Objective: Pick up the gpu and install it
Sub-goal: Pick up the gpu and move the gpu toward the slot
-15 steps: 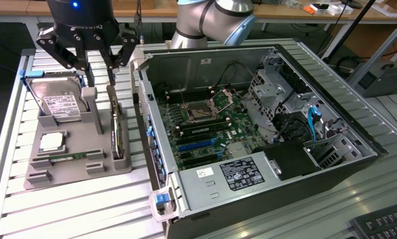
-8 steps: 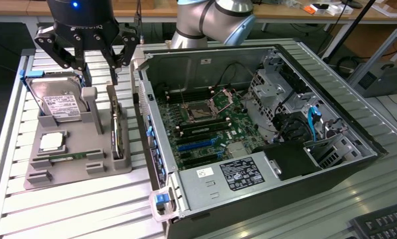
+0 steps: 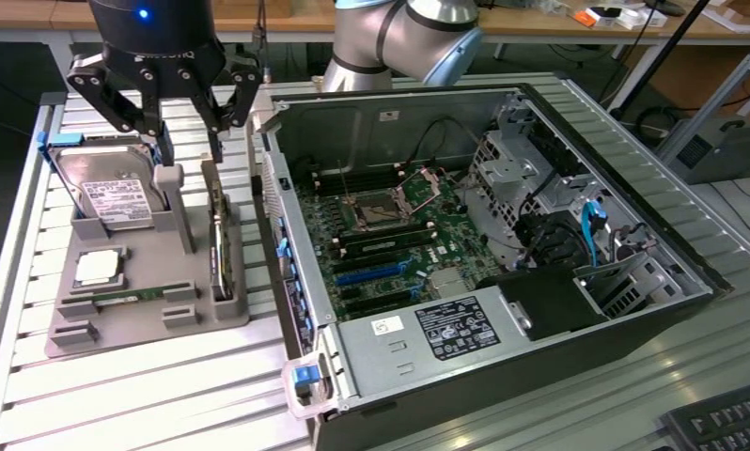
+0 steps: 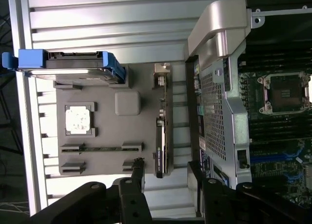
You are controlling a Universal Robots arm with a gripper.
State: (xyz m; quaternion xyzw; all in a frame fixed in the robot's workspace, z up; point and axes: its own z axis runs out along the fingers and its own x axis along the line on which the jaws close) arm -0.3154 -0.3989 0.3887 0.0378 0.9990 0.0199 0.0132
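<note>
Gpu point(image 3: 222, 246) stands edgewise in holder point(image 3: 124, 329), hard drive point(image 3: 112, 193) beside, fingers point(image 4: 138, 171) spread above.

Bright even light w/ soft shadows, glare on table point(image 4: 122, 19)

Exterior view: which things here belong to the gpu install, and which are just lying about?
For the job:
gpu, standing on edge in the gray holder
gripper, open, over the gpu
computer case, side open

Lying about:
hard drive
processor chip
memory stick
keyboard
</note>
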